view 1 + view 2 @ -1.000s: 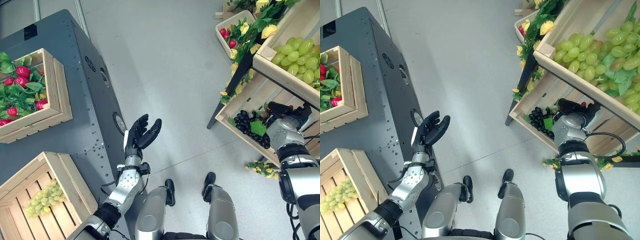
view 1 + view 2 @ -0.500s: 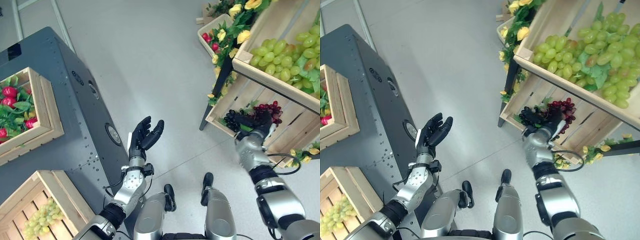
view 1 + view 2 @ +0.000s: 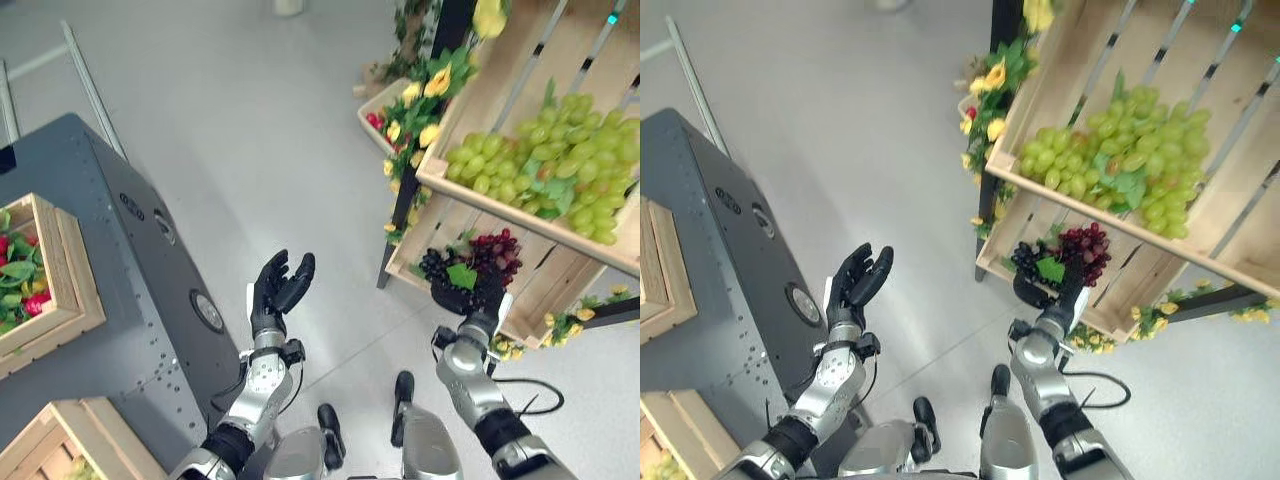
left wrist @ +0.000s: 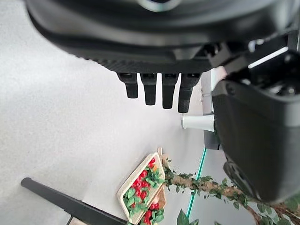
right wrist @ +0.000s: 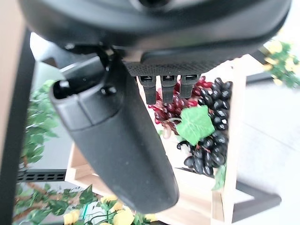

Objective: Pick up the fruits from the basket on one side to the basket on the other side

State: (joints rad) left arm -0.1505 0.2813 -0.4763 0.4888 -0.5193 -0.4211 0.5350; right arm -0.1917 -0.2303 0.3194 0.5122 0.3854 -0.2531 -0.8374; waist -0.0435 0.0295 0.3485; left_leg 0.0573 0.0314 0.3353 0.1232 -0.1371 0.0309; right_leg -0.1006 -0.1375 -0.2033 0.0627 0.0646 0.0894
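Left eye view: grey floor (image 3: pixel 250 130) between dark cabinet (image 3: pixel 130 300) and wooden shelves (image 3: pixel 520 215).

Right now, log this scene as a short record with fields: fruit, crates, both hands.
Right robot hand: open, raised at the lower shelf crate, just in front of the dark grapes; holds nothing
Left robot hand: open, idle, raised beside the grey cabinet
Lower shelf crate: dark grapes and red grapes with a green leaf
Upper shelf crate: green grapes
Crate on cabinet: red fruit among leaves
Task state: no fruit picked yet
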